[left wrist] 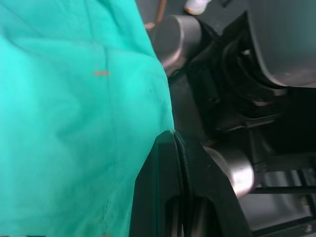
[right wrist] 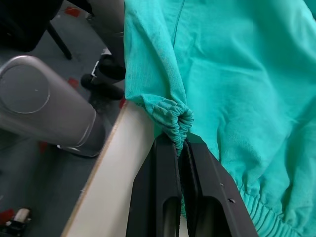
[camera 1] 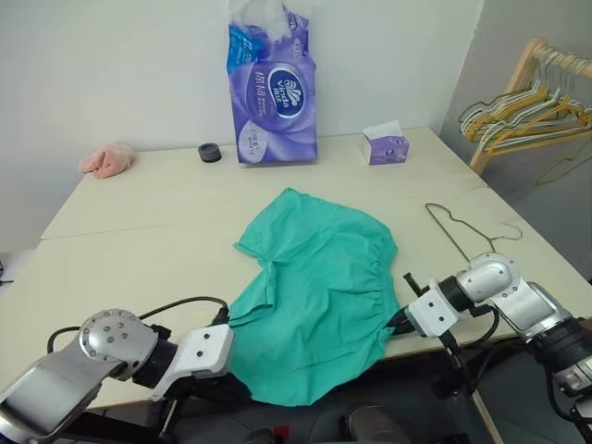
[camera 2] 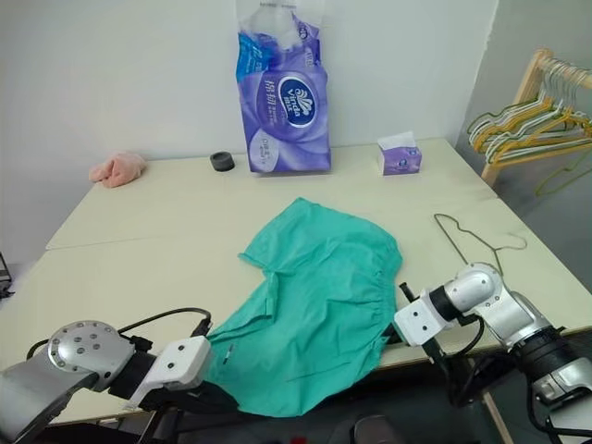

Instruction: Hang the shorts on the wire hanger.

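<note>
Shorts (camera 1: 319, 296): teal-green, soft woven cloth, gathered elastic waistband, 2 wide legs. Lying flat toward the tabletop's near edge, the lower part draped over that edge.
Hanger (camera 1: 465, 228): 1 thin bare-wire triangle with a small hook, lying flat by the tabletop's right edge, just beside the shorts but apart from them.
Left gripper (left wrist: 177, 140): jaws closed, pinching the shorts' edge past the near edge of the tabletop.
Right gripper (right wrist: 181, 143): jaws closed on a bunched fold of the waistband at the near edge.
Handling: light and limp, I judge; it will sag and fold between 2 grips rather than keep shape. The puckered elastic gives the firmest hold; plain cloth may slide out of a thin pinch.
Hanger handling: stiff but springy and light, likely to skate on the smooth top; best taken at the hook or neck.
Table (camera 1: 139, 222): pale, smooth, matt.
Other stock: glossy purple tissue pack (camera 1: 273, 92) and small tissue box (camera 1: 386, 146) along the far edge; pink cloth lump (camera 1: 107, 160) at the far left corner; black ring (camera 1: 210, 153) beside the pack.
</note>
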Available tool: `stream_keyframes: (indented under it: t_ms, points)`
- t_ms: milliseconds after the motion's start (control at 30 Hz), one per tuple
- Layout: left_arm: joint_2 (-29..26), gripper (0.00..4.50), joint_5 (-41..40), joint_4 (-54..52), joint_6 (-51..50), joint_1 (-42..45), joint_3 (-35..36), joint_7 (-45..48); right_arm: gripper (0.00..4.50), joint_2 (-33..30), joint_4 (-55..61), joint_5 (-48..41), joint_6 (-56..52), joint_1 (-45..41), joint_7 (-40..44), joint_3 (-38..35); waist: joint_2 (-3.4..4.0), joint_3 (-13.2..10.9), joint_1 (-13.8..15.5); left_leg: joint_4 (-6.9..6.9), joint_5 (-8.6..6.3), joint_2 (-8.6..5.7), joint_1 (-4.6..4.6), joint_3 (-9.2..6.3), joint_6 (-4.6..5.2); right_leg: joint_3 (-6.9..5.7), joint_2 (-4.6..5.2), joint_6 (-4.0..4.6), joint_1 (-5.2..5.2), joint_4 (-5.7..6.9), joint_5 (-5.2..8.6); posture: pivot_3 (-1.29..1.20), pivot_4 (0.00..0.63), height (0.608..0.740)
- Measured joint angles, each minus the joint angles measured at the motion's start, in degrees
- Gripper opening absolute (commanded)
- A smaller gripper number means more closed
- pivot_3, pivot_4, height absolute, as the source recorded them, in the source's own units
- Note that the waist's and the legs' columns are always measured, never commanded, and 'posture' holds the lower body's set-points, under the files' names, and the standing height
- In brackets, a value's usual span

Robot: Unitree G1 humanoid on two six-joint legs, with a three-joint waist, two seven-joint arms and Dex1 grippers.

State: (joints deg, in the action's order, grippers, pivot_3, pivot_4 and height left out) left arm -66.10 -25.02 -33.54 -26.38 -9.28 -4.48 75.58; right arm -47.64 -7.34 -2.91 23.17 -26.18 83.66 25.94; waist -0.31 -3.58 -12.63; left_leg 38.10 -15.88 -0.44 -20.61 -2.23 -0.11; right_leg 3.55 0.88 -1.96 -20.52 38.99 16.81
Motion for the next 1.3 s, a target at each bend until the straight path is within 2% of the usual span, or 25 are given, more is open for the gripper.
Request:
stream_keyframes:
  t_ms: [33,100,133,167,400,433,600,700,733,767,833,1000,1067,1133,1300]
  points:
    - [0.0,0.00,-0.1,-0.3,-0.6,0.0,0.0,0.0,0.56,0.0,0.3,0.0,0.0,0.0,0.0,0.0,-0.01,0.0,0.0,0.00,0.00,0.00,0.00,0.00,0.00,-0.01,0.00,-0.02,0.00,0.00,0.01,-0.24,0.014,0.740]
    - [0.0,0.39,-0.4,-0.5,-1.3,0.0,0.0,0.0,1.04,0.0,0.3,0.0,0.1,0.0,0.1,0.0,-0.01,0.0,0.0,0.00,0.00,0.00,0.00,0.00,0.00,0.00,-0.01,-0.05,0.00,0.00,0.03,-0.24,0.016,0.740]
    - [0.0,0.58,-0.6,-0.6,-2.0,0.0,-0.1,0.0,1.43,-0.2,0.3,0.1,0.4,-0.1,0.2,0.0,-0.01,0.0,0.0,0.00,0.00,0.00,0.00,0.01,0.00,0.00,-0.01,-0.06,0.00,0.00,0.03,-0.24,0.016,0.740]
    - [0.0,0.85,-0.8,-0.8,-2.3,0.0,-0.3,0.0,1.67,-0.7,0.1,0.2,0.8,-0.2,0.5,0.0,-0.01,0.0,0.0,0.00,0.00,0.00,0.00,0.01,0.00,0.00,-0.01,-0.06,0.00,-0.01,0.03,-0.24,0.017,0.740]
    - [0.0,2.94,-1.7,-3.2,-3.3,-0.3,-0.4,0.0,4.09,-5.6,-1.6,1.5,1.5,-1.9,2.5,-0.1,-0.07,-0.1,-0.1,-0.02,0.00,0.01,0.01,0.00,0.00,0.00,-0.02,-0.03,0.00,-0.02,0.06,-0.24,0.020,0.740]
    - [0.3,2.95,-1.7,-3.1,-3.2,-0.2,-0.3,-0.4,4.33,-5.6,-1.5,0.6,0.1,-1.9,2.5,-0.4,-0.08,-0.1,0.0,-0.02,0.00,0.02,0.01,0.00,0.00,0.00,-0.03,-0.02,0.00,-0.02,0.06,-0.24,0.020,0.740]
    - [6.5,2.95,-8.3,-3.1,-7.2,4.2,2.7,-5.0,4.42,-5.2,-0.3,-6.3,-11.0,-3.3,2.4,-4.9,-0.12,-0.2,0.0,-0.01,0.00,0.02,0.00,-0.01,0.00,-0.01,-0.03,-0.02,0.01,-0.01,0.06,-0.25,0.022,0.740]
    - [11.1,3.50,-12.6,-3.1,-9.9,7.0,5.1,-9.8,4.50,-4.5,1.0,-10.5,-18.7,-4.5,1.0,-9.1,-0.12,-0.2,0.0,0.00,0.00,0.02,0.00,-0.08,-0.01,-0.05,-0.03,0.00,0.05,-0.03,0.04,-0.25,0.023,0.740]
    - [14.4,3.72,-14.2,-2.7,-11.2,8.8,5.7,-12.9,4.50,-3.5,1.0,-11.9,-21.7,-4.6,-0.4,-11.0,-0.17,-0.2,0.0,0.01,0.00,0.01,-0.01,-0.09,0.00,-0.07,-0.03,-0.01,0.06,-0.03,0.04,-0.24,0.024,0.740]
    - [16.0,4.10,-15.3,-2.6,-12.0,10.1,6.0,-14.7,4.50,-2.9,1.0,-12.4,-23.4,-4.5,-1.6,-11.8,-0.28,-0.2,0.1,0.03,0.00,0.01,-0.02,-0.13,-0.01,-0.10,-0.03,-0.01,0.06,-0.01,0.04,-0.24,0.025,0.740]
    - [16.6,4.48,-16.1,-2.5,-12.8,11.2,6.4,-16.4,4.50,-2.7,1.2,-12.5,-25.7,-3.7,-3.3,-13.6,-0.29,-0.2,0.1,0.02,0.00,-0.01,-0.04,-0.13,-0.01,-0.10,-0.03,0.00,0.05,-0.02,0.03,-0.25,0.027,0.740]
    - [16.1,4.48,-16.4,-0.3,-12.8,9.5,6.7,-14.9,4.50,-3.1,5.0,-15.9,-34.2,2.5,-7.2,-18.3,-0.24,-0.2,0.0,0.00,-0.03,-0.01,-0.07,-0.10,-0.05,-0.07,-0.04,-0.04,0.02,-0.02,0.06,-0.26,0.027,0.740]
    - [16.7,4.48,-14.1,1.1,-10.3,10.2,6.6,-15.3,4.50,-0.9,4.5,-16.4,-37.9,2.5,-13.0,-22.1,-0.24,-0.2,-0.2,0.01,-0.02,0.00,-0.02,-0.06,-0.05,-0.01,-0.09,-0.09,0.04,-0.03,0.09,-0.26,0.028,0.740]
    - [19.9,4.48,-11.3,3.4,-7.7,12.5,6.4,-17.8,4.50,2.7,2.0,-16.4,-40.1,2.1,-21.3,-27.1,-0.28,-0.2,-0.1,0.02,-0.02,-0.01,-0.02,-0.05,-0.05,0.00,-0.14,-0.09,0.06,-0.04,0.08,-0.27,0.031,0.740]
    - [21.7,4.48,-12.1,3.4,-7.3,13.6,5.7,-18.5,4.50,7.8,0.1,-15.2,-41.1,4.0,-33.1,-31.5,-0.28,-0.2,-0.1,-0.03,-0.07,0.00,-0.17,-0.02,-0.12,0.05,-0.13,0.03,-0.08,-0.07,0.02,-0.28,0.031,0.740]
